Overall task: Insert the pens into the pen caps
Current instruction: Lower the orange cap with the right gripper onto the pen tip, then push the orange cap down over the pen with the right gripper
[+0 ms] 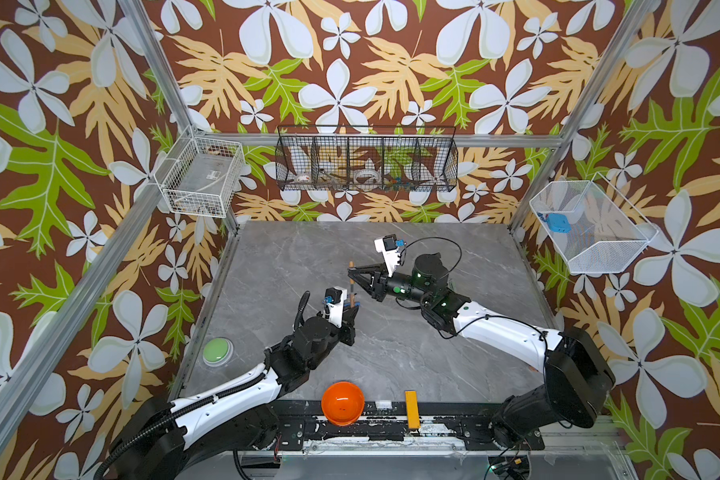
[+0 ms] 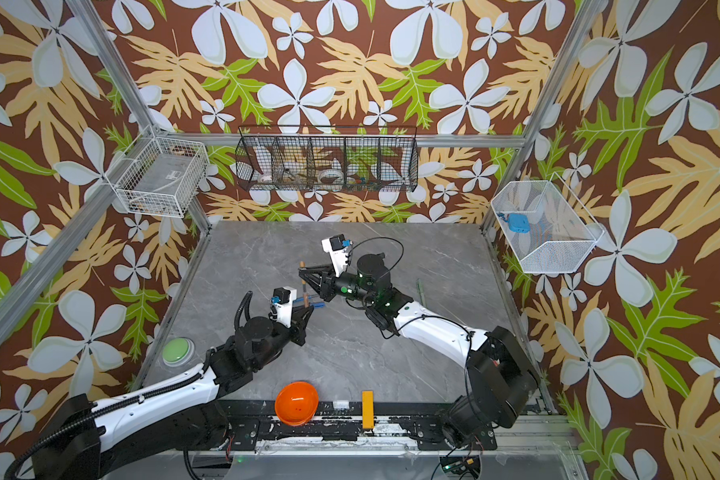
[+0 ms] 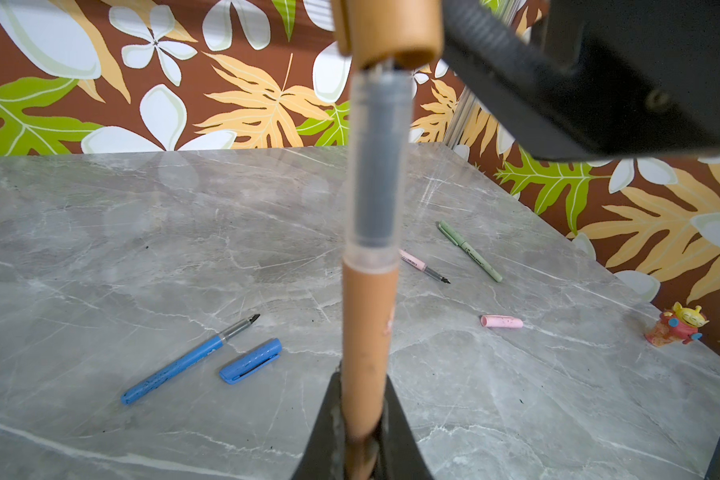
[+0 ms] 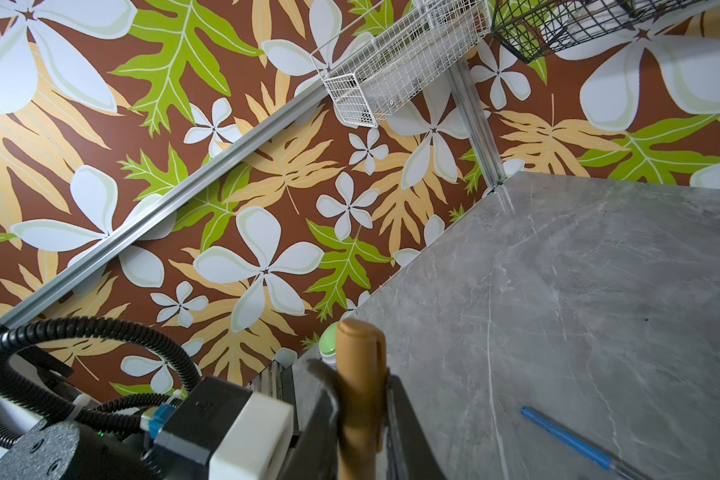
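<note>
Both my grippers are clamped on parts of one pen, held up above the middle of the grey table [image 3: 100,228]. My left gripper [image 1: 352,311] has its fingers [image 3: 321,436] pressed together on the lower barrel of the brown pen [image 3: 366,332]. The pen stands nearly upright, with a matte tan barrel and above it a clear grip section with a dark core. My right gripper [image 1: 350,273] pinches the brown cap [image 3: 391,33] from the side. It is a short tan tube with a rounded closed end and a clip along it. The cap's open mouth sits right on the pen's top end, and the tip is out of sight there. The clear section is all outside the cap.

Down on the table lie the blue pen [image 3: 175,365], its dark tip bare, and just beside it the blue cap [image 3: 250,360]. Farther off, the pink pen [image 3: 420,266] is partly hidden behind my brown barrel, near the pale green pen [image 3: 470,251], which is green end to end. The pink cap [image 3: 501,321] lies apart from both. A small toy figure [image 3: 676,324] stands near the table's edge. In both top views an orange bowl [image 1: 343,403] and a yellow bar [image 1: 411,409] sit at the near edge, and a green button [image 1: 218,351] sits at the left. My right gripper's black body blocks one corner of the left wrist view.
</note>
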Motion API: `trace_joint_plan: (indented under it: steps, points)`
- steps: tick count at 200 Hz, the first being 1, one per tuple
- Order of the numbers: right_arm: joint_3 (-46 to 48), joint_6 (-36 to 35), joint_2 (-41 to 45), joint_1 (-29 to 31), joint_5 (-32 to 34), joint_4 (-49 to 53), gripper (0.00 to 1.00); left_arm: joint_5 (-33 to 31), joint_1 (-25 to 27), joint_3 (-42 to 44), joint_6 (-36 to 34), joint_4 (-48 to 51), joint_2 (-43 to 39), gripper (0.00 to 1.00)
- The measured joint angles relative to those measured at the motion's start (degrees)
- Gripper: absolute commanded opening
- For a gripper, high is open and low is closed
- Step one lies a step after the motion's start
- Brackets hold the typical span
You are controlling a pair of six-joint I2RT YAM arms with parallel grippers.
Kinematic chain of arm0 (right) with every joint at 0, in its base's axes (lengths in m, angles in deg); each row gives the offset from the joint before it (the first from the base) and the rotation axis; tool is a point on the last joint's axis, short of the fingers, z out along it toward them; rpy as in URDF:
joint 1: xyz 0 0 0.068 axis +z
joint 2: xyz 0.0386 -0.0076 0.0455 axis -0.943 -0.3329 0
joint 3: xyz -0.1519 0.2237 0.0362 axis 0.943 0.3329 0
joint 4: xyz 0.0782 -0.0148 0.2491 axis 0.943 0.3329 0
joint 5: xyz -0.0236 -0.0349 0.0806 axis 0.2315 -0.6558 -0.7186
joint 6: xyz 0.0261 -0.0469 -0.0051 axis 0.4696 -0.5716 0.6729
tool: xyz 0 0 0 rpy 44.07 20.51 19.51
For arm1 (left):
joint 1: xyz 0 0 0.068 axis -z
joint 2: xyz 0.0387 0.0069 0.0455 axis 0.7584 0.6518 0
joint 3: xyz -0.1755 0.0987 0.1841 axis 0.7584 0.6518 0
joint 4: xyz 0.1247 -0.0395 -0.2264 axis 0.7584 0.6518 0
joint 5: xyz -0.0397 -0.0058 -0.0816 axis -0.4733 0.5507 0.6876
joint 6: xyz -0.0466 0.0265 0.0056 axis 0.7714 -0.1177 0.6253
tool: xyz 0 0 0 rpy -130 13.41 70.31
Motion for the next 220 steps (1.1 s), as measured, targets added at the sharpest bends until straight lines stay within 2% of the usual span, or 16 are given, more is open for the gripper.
trace_joint_plan:
  steps: [112,142,165,190,220]
  points:
    - [0.11,-4.81,2.67,0.7,2.01,6.73,0.18,-0.09,0.0,-1.07,0.0,-1.55,0.66,0.0]
    - [0.37,-6.21,3.69,0.7,2.86,8.22,0.22,-0.11,0.0,-1.7,-1.18,-1.42,1.18,0.0]
    - [0.98,-7.48,5.22,0.74,3.54,9.4,0.33,-0.22,0.0,-2.23,-2.05,-1.53,1.62,0.0]
    - [1.53,-9.14,7.23,0.74,4.15,11.34,0.4,-0.55,0.0,-2.51,-2.89,-1.44,2.1,0.0]
    - [2.16,-10.54,9.68,0.74,4.96,13.11,0.43,-0.57,0.0,-2.56,-3.1,-1.42,2.34,0.0]
